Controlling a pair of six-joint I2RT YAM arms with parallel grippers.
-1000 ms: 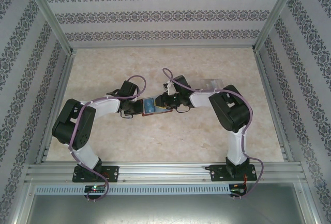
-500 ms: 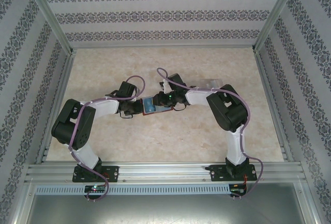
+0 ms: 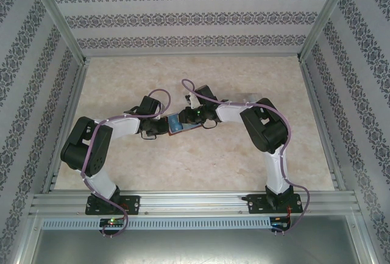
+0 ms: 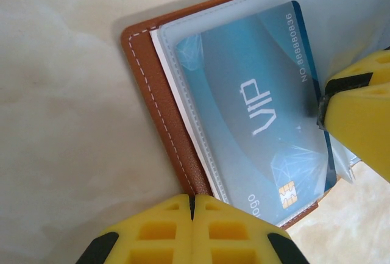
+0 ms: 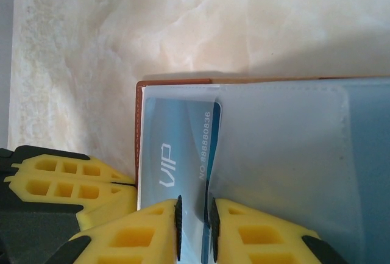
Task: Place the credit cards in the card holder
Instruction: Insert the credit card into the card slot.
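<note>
text log | blue card [image 4: 256, 111]: large white "VIP" ran across its middle | small white "NO 888880836" stood along one long edge | beside the gold chip [image 4: 287, 194]: letters "ogo" showed, perhaps the end of "Logo", the start unclear | right wrist view: "VIP" and "NO 888880836" read on that card too | top view: print too small to read

Just beyond the left pincer [image 4: 192, 206] the near corner of the card holder [image 4: 152, 87] disappears behind its fingers, and the small word beside the chip of the blue card [image 4: 256, 111] is cut (I can read only "ogo"). The card's end goes under the tips of the right pincer [image 5: 195, 208]; whether they pinch it cannot be told. To the right of that pincer the clear sleeve [image 5: 280, 148] runs out of the picture.
</note>
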